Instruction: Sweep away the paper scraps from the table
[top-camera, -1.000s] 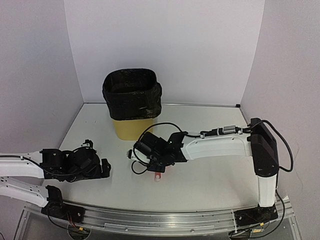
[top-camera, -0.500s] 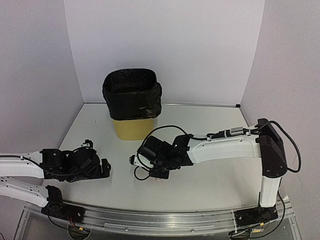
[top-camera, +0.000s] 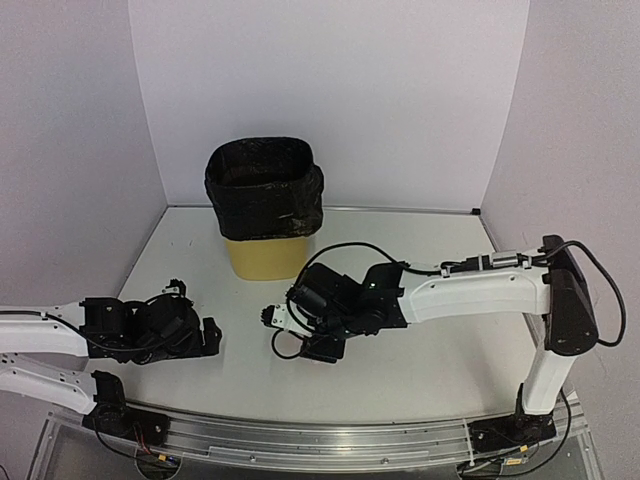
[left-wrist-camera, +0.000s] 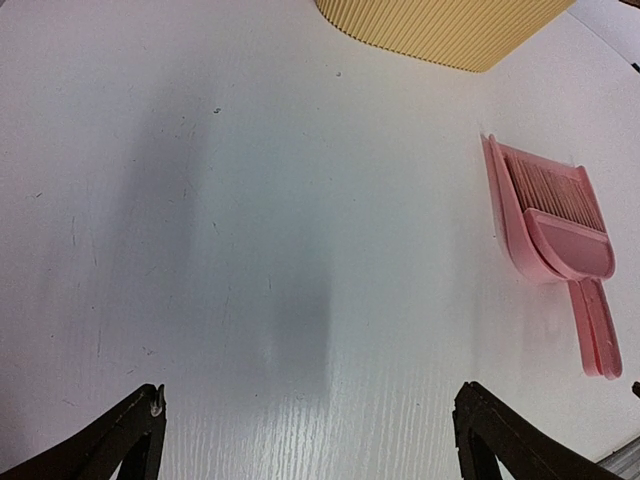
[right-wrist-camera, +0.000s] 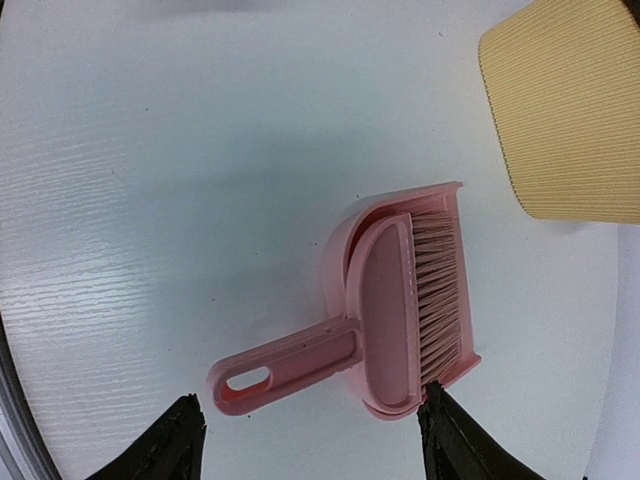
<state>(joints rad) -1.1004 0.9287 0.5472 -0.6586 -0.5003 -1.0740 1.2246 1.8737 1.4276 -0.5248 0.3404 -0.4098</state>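
Note:
No paper scraps show in any view. My right gripper (right-wrist-camera: 310, 400) stands open just above the white table (top-camera: 440, 360). Its fingertips (right-wrist-camera: 432, 395) are still above and short of a pink hand brush (right-wrist-camera: 385, 300), without touching it. The brush lies nested in a pink dustpan (right-wrist-camera: 336, 250) flat on the table. From above, my right gripper (top-camera: 322, 346) covers that set. My left gripper (top-camera: 205, 336) rests low at the left, open and empty (left-wrist-camera: 310, 395). From it, the dustpan (left-wrist-camera: 510, 220) and brush (left-wrist-camera: 565, 230) lie off to the right.
A yellow ribbed bin with a black liner (top-camera: 263, 205) stands at the back left centre, close to the dustpan's mouth (right-wrist-camera: 570, 110). White walls close in the back and sides. An aluminium rail (top-camera: 330, 440) runs along the front edge.
My right gripper's jaws have spread wide and the right arm's elbow has swung to the right. The pink piece seen under the gripper a second ago is now covered. The left arm has not moved.

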